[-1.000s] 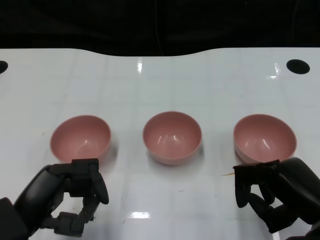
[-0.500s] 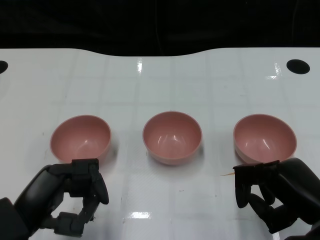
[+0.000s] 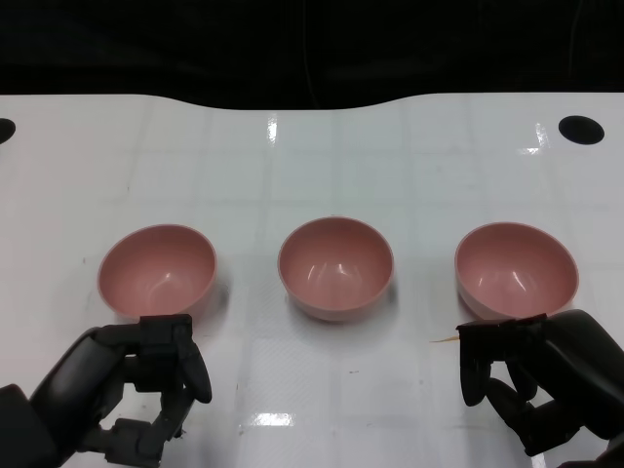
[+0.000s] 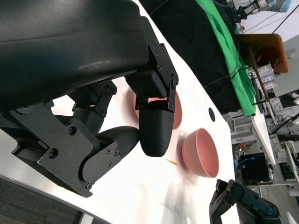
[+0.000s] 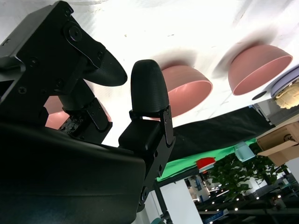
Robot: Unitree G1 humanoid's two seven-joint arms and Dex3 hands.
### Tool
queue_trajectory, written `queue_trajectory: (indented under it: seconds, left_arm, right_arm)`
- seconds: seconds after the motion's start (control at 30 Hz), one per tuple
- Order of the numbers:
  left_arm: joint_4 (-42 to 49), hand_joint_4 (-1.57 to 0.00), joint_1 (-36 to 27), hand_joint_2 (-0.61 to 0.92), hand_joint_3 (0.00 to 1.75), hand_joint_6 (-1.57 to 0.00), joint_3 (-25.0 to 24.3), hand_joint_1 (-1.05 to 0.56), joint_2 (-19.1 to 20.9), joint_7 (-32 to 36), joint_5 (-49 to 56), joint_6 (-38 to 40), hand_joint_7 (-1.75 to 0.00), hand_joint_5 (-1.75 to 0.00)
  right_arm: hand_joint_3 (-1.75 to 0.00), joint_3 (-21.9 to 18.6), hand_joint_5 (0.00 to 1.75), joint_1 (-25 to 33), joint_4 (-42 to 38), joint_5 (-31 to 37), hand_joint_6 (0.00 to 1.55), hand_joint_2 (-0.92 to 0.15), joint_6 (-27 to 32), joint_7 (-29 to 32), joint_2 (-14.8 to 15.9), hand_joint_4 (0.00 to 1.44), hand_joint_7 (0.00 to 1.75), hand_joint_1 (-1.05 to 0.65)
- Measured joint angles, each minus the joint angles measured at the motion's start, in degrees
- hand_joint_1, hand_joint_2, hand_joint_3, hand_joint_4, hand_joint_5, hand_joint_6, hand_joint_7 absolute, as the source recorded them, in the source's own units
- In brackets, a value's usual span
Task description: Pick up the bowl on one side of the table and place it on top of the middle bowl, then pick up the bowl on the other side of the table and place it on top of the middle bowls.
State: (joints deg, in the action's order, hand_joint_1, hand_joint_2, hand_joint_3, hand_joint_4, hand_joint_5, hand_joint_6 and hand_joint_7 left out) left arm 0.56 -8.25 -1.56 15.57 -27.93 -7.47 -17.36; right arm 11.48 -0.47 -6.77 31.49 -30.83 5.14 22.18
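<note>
Three pink bowls stand in a row on the white table (image 3: 312, 156): the left bowl (image 3: 156, 270), the middle bowl (image 3: 335, 266) and the right bowl (image 3: 517, 268), all upright and apart. My left hand (image 3: 136, 390) hovers just short of the left bowl, fingers bent but apart, holding nothing. My right hand (image 3: 536, 375) sits just short of the right bowl, also holding nothing. The right wrist view shows the middle bowl (image 5: 184, 88) and left bowl (image 5: 257, 67) beyond my fingers (image 5: 148, 86). In the left wrist view the right bowl (image 4: 201, 151) lies near my right hand (image 4: 236, 203).
A black hole (image 3: 581, 129) marks the table's far right corner, and another hole (image 3: 4, 129) sits at the far left edge. A small orange sliver (image 3: 445, 340) lies on the table beside my right hand. Dark cloth lies beyond the far edge.
My left hand has not moved. The bowls and my right hand have not moved.
</note>
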Motion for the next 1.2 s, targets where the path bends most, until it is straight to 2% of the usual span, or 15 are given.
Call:
queue_trajectory:
  seconds: [0.03,0.07,0.1,0.13,0.17,0.23,0.3,0.37,0.4,0.5,0.57,0.73,0.93,1.2]
  left_arm:
    - [0.04,-0.83,0.03,0.47,1.26,-0.79,0.00,-0.18,0.00,0.00,0.00,-0.10,-1.47,-1.72]
    - [0.18,-0.84,0.07,0.46,1.27,-0.80,0.00,-0.18,0.00,0.00,0.01,-0.28,-1.47,-1.71]
    - [0.47,-0.84,0.18,0.46,1.27,-0.80,0.00,-0.19,0.01,0.00,0.04,-0.44,-1.48,-1.71]
    - [0.73,-0.85,0.23,0.45,1.27,-0.81,0.00,-0.19,0.01,0.00,0.06,-0.46,-1.47,-1.71]
    - [0.81,-0.85,0.23,0.44,1.28,-0.82,0.00,-0.20,0.01,0.00,0.08,-0.45,-1.46,-1.71]
    - [0.82,-0.85,0.22,0.43,1.29,-0.82,0.00,-0.20,0.01,0.00,0.03,-0.45,-1.45,-1.70]
    - [0.82,-0.84,0.22,0.43,1.29,-0.82,0.00,-0.20,0.01,0.00,0.03,-0.45,-1.45,-1.70]
    - [0.81,-0.85,0.18,0.42,1.30,-0.83,0.00,-0.20,0.01,0.00,-0.07,-0.47,-1.44,-1.69]
    - [0.81,-0.85,0.13,0.42,1.31,-0.83,0.00,-0.20,0.01,0.00,-0.10,-0.50,-1.43,-1.69]
    - [0.73,-0.86,-0.17,0.42,1.31,-0.82,0.01,-0.22,0.01,0.00,-0.11,-0.73,-1.43,-1.69]
    - [0.63,-0.86,-0.29,0.43,1.30,-0.82,0.01,-0.22,0.01,0.00,-0.11,-0.72,-1.42,-1.69]
    - [0.94,-0.86,-0.23,0.43,1.29,-0.83,0.04,-0.21,0.01,-0.22,-0.15,-1.49,-1.46,-1.69]
    - [0.73,-0.85,-0.26,0.41,1.31,-0.81,0.05,-0.22,0.02,-0.25,-0.17,-1.50,-1.45,-1.69]
    - [0.27,-0.85,-0.33,0.45,1.27,-0.81,-0.10,-0.22,0.32,-0.44,-1.46,-0.78,-1.44,-1.68]
  right_arm:
    - [-1.53,0.00,1.75,0.00,0.00,0.00,0.87,-0.21,0.01,-0.01,0.00,0.94,1.44,-0.07]
    - [-1.40,-0.01,1.70,0.00,-0.04,0.00,0.85,-0.25,-0.01,0.04,-0.01,0.88,1.23,-0.08]
    - [-1.35,-0.02,1.68,-0.01,-0.18,0.03,0.86,-0.27,-0.10,0.28,-0.03,0.87,1.14,-0.09]
    - [-1.22,-0.09,1.59,0.00,-0.28,0.05,0.84,-0.31,-0.15,0.61,-0.07,0.83,1.01,-0.11]
    - [-1.03,-0.22,1.42,0.00,-0.29,0.17,0.82,-0.38,-0.17,1.21,-0.13,0.79,0.80,-0.15]
    - [-0.72,-0.65,1.28,0.01,-0.04,0.73,0.80,-0.53,-0.09,2.64,-0.25,0.71,0.55,-0.19]
    - [-0.54,-1.24,1.21,0.02,0.64,1.51,0.76,-0.62,0.04,3.66,-0.26,0.65,0.42,-0.23]
    - [-0.20,-1.83,0.97,0.28,1.97,2.56,0.67,-0.80,1.23,4.08,-0.26,0.52,0.25,-0.31]
    - [-0.14,-2.09,0.91,0.52,2.80,3.21,0.64,-0.84,2.19,4.20,-0.26,0.49,0.21,-0.34]
    - [-0.03,-2.45,0.70,1.02,4.52,5.63,0.55,-0.88,4.64,4.93,-0.26,0.37,0.11,-0.42]
    - [-0.01,-2.53,0.62,1.10,5.64,7.72,0.51,-0.87,6.71,5.52,-0.26,0.31,0.08,-0.46]
    - [0.00,-2.66,0.57,0.98,7.78,10.17,0.42,-0.86,11.15,5.57,-0.28,0.20,0.02,-0.54]
    - [0.00,-2.29,0.54,0.48,10.31,12.91,0.34,-0.84,18.67,1.96,-0.24,0.12,0.00,-0.58]
    - [0.00,0.08,0.52,-2.37,9.43,17.94,0.30,-0.84,24.54,-0.94,0.27,0.10,0.00,-0.61]
